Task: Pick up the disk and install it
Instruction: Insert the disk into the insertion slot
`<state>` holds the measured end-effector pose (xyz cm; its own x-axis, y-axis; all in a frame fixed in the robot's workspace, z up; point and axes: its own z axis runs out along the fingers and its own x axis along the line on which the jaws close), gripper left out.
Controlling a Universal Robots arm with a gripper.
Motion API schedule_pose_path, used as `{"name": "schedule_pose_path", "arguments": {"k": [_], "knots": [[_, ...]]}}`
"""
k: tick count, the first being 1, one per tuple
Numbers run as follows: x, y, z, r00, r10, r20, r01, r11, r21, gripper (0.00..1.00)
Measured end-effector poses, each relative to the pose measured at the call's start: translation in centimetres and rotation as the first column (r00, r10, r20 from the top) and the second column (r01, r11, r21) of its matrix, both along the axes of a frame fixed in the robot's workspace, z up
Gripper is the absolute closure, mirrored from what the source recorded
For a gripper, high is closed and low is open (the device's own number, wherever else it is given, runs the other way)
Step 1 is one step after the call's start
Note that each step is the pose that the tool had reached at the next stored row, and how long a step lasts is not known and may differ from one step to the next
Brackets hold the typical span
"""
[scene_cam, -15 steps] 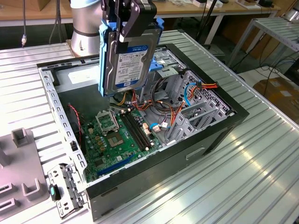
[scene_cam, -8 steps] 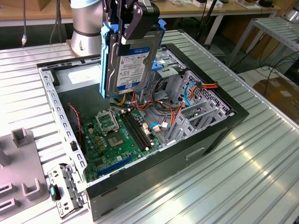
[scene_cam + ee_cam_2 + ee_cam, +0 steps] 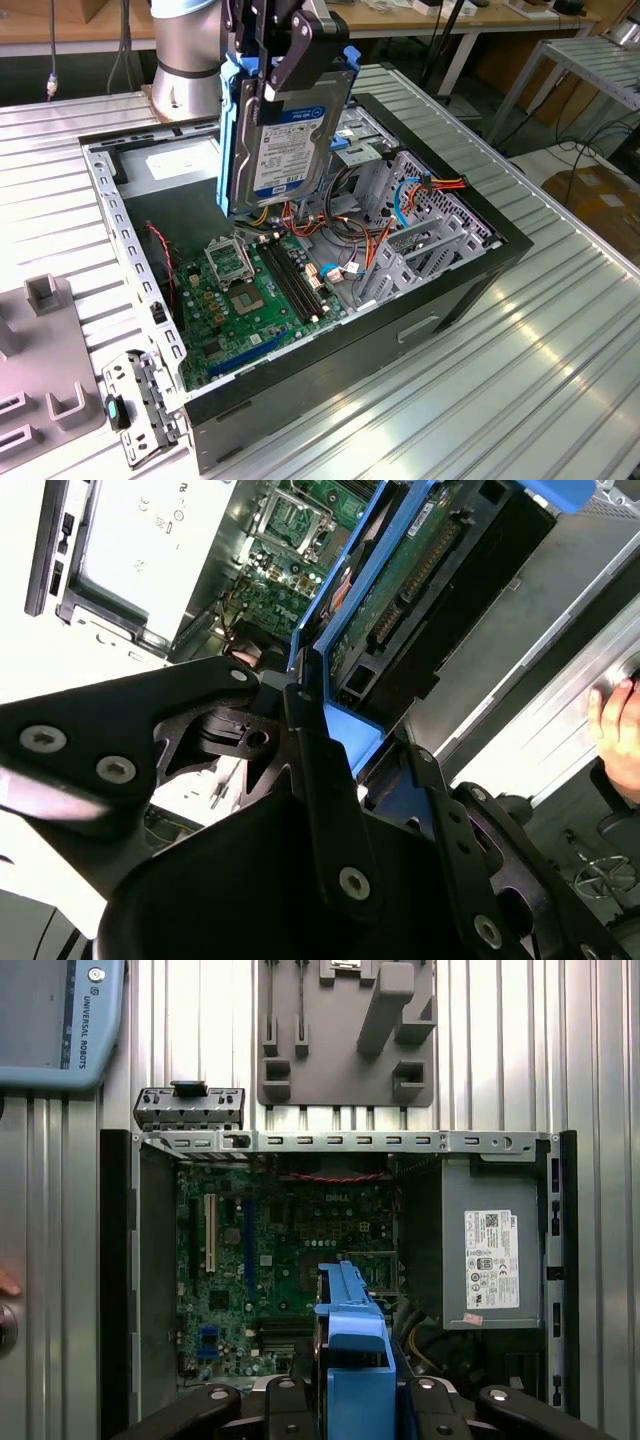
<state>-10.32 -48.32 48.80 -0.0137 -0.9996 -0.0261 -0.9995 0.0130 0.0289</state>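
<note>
Nearest to me in the second wrist view are the black links of the gripper. Its fingers are pressed in on the blue-railed end of the disk, whose green circuit-board underside runs away from the lens towards the open computer case. So I judge the pick-up done: the claw is pinching the disk and carrying its whole weight. In the exterior view the disk hangs on edge, nearly upright, from the gripper. It sits above the case, over the far side of the motherboard and the cable bundle, with the grey drive cage off to the exterior view's right. The installing is what remains, since the disk is not seated in any bay and no part of it sits in the cage. I cannot tell whether its lower edge clears the cables. The disk itself is a flat silver-metal slab with a white label, black print and a blue band low on the face. Blue plastic rails run along both long sides and a blue tab sticks out by the claw. In the first wrist view I see it end-on, the blue rail between the gripper's links, beside the power supply.
</note>
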Motion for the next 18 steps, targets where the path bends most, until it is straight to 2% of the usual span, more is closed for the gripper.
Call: {"name": "schedule_pose_path", "arguments": {"k": [10, 15, 18], "knots": [[0.21, -0.04, -0.03, 1.0000, 0.000, 0.0000, 0.000, 1.0000, -0.0001, 0.63], [1.27, -0.05, -0.17, 1.0000, 0.000, -0.0001, 0.000, 1.0000, -0.0022, 0.63], [2.72, -0.04, -0.37, 1.0000, 0.000, 0.0000, 0.000, 1.0000, -0.0030, 0.63]]}}
